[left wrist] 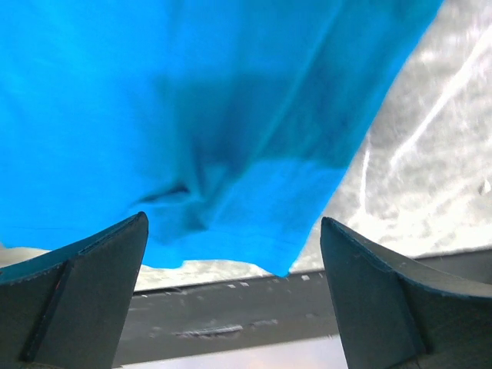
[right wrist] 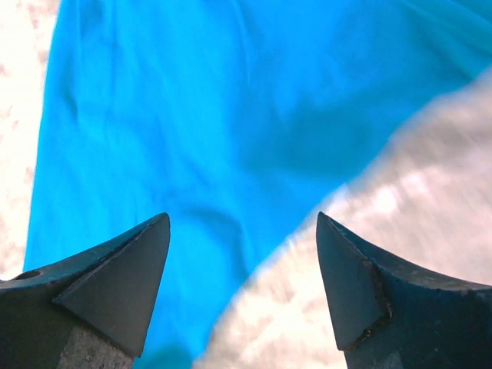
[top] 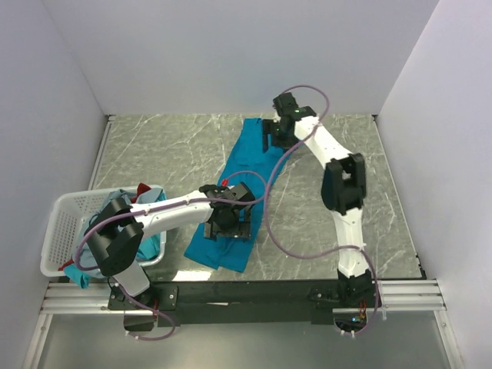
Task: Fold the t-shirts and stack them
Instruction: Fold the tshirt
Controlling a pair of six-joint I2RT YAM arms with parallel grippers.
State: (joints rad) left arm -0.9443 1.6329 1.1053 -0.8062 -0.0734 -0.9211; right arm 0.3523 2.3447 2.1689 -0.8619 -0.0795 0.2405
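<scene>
A bright blue t-shirt [left wrist: 192, 115] is filling most of the view, spreading from the top left across to the upper right. A darker band of shade is running across its middle, and a small crease is puckering just below that shade. The shirt's lower edge is ending in a corner that is pointing downward. Grey marbled table [left wrist: 430, 154] is showing to the right of the shirt, and a dark rail [left wrist: 231, 315] is running below it. The left gripper [left wrist: 232, 219] is standing spread wide above the shirt, its dark fingers [left wrist: 84, 292] holding nothing.
</scene>
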